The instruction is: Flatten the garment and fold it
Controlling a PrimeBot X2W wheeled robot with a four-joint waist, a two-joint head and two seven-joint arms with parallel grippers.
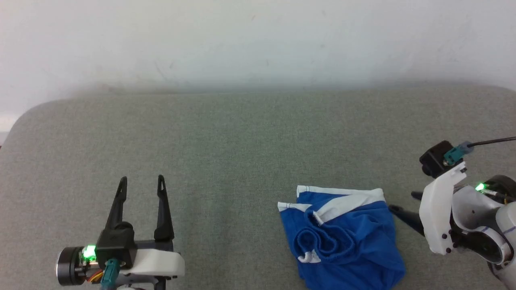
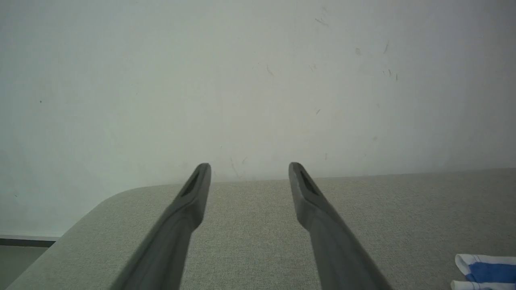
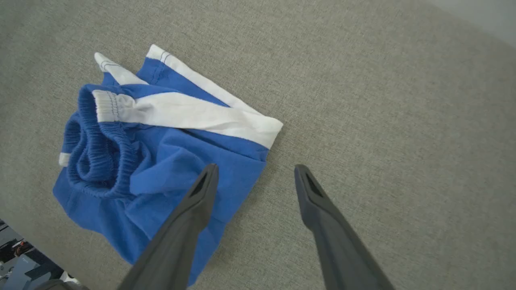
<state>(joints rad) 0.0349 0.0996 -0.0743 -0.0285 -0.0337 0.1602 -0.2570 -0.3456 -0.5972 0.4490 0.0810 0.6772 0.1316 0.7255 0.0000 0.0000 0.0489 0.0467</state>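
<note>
The garment is a crumpled heap of royal-blue shorts with white trim bands, lying on the grey padded table near the front right. In the right wrist view the garment shows its bunched waistband at the left. My right gripper stands open just right of the heap, fingers pointing at its right edge. In its own view the right gripper has one finger over the blue cloth and one over bare table, holding nothing. My left gripper is open and empty far to the left. The left gripper faces the wall, with a corner of the garment at the lower right.
A white wall rises behind the table. The table's rounded far-left corner shows in the head view. In the right wrist view the table's near edge and floor clutter appear at the lower left.
</note>
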